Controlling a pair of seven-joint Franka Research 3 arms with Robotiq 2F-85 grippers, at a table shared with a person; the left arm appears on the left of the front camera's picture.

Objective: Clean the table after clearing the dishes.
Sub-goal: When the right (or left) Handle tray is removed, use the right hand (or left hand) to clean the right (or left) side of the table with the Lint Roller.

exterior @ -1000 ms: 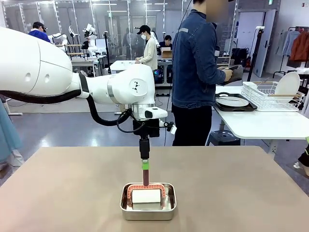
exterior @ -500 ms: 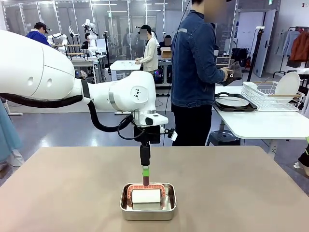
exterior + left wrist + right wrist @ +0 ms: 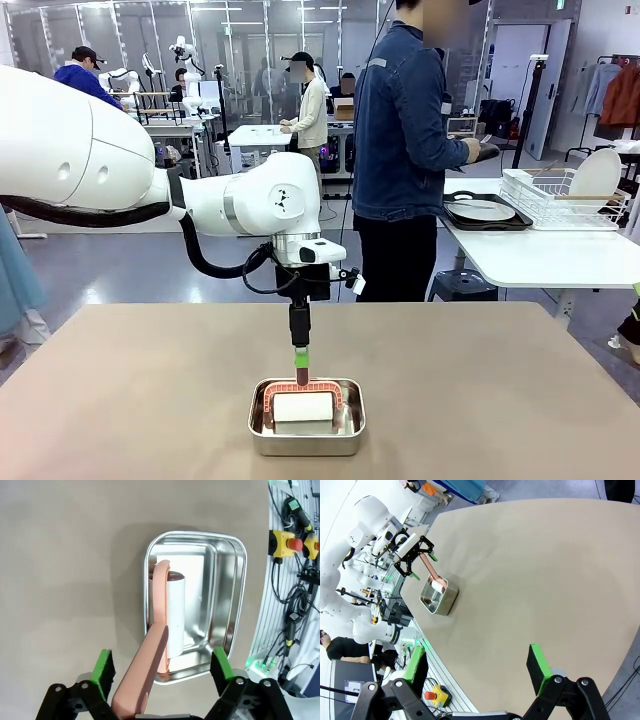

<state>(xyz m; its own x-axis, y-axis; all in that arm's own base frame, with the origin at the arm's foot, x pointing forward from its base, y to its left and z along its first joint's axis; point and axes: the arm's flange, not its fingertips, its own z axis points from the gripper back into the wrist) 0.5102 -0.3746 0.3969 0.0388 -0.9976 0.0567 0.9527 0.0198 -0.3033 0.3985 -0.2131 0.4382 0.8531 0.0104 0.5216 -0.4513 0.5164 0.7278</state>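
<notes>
On the tan table [image 3: 500,390] stands a steel pan [image 3: 262,432] holding a lint roller [image 3: 176,611], a white roll on a pink handle. My left gripper [image 3: 162,666] hangs straight above the pan, open. The pink handle [image 3: 150,665] rises between its green pads [image 3: 105,666], and neither pad touches it. From the front the same gripper [image 3: 301,368] points down at the handle's top. My right gripper [image 3: 476,666] is open and empty, high over the table's other end. A white plate on a dark tray [image 3: 484,212] lies on the white side table.
A person in a denim jacket [image 3: 405,130] stands beyond the far edge, turned to the white side table [image 3: 540,255]. A white dish rack [image 3: 560,195] with a plate stands there. The tan top around the pan is bare.
My left gripper has come down a little toward the roller's handle. The person's hands have shifted at the side table.
</notes>
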